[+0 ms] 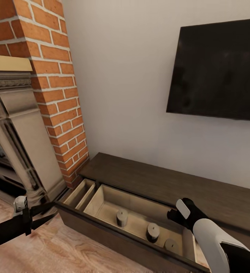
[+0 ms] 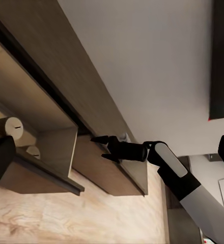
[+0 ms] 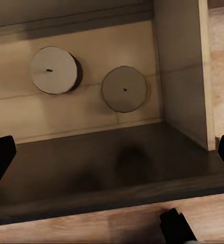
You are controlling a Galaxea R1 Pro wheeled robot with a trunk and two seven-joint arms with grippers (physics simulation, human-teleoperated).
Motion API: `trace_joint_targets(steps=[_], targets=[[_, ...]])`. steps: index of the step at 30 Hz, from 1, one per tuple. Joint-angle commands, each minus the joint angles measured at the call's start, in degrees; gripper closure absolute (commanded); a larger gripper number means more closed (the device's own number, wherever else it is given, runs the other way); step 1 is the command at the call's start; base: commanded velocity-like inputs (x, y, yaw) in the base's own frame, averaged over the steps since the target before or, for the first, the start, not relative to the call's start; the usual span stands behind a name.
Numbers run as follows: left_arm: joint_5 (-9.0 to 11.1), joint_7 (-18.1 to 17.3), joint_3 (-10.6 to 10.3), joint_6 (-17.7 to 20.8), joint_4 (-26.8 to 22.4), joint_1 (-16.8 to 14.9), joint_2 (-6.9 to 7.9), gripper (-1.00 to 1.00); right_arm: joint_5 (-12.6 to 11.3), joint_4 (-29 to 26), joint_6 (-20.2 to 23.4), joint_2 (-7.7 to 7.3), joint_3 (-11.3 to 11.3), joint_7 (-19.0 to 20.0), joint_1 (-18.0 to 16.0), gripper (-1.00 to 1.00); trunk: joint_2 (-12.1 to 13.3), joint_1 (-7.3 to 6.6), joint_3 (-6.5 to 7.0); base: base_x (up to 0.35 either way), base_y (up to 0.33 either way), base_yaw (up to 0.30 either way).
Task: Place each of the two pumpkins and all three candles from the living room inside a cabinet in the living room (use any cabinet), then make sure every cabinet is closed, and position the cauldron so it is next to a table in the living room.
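Three stubby beige-grey cylinder candles (image 1: 152,231) sit in open pale-wood drawer (image 1: 140,212) of low dark brown cabinet (image 1: 170,182), lower centre. Right gripper (image 1: 176,212) above drawer, jaws spread, empty. Left gripper (image 1: 49,215) lower left, open, empty. Risk: shutting drawer fast topples candles

Both arms are glossy white shells over black joints, ending in slim black tapered jaws.

Three candles (image 1: 152,231) stand in the open cabinet (image 1: 159,182) drawer (fireplace (image 1: 14,151) to its left).
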Motion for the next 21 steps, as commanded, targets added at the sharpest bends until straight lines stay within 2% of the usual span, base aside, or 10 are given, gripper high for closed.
trace_joint_targets(steps=[1, 9, 21], targets=[[-0.53, -0.54, 0.05, 0.19, 0.02, -0.05, 0.01, -1.0, -0.62, -0.1, 0.11, 0.01, -0.03, -0.45, -0.02, -1.0, 0.39, -0.25, 0.13, -0.22, 0.083, 0.0], [-0.53, -0.54, 0.05, 0.19, -0.05, -0.06, -0.06, -1.0, -0.62, -0.18, 0.04, 0.1, 0.07, -0.38, -0.02, -1.0, 3.6, -2.01, 1.69, -0.233, 0.074, 0.05], [-0.55, -0.45, -0.01, 0.19, -0.06, -0.07, -0.16, -1.0, -0.56, -0.18, 0.01, 0.11, 0.14, -0.31, -0.02, -1.0, 8.41, -4.64, 4.57, -0.035, 0.007, 0.199]])
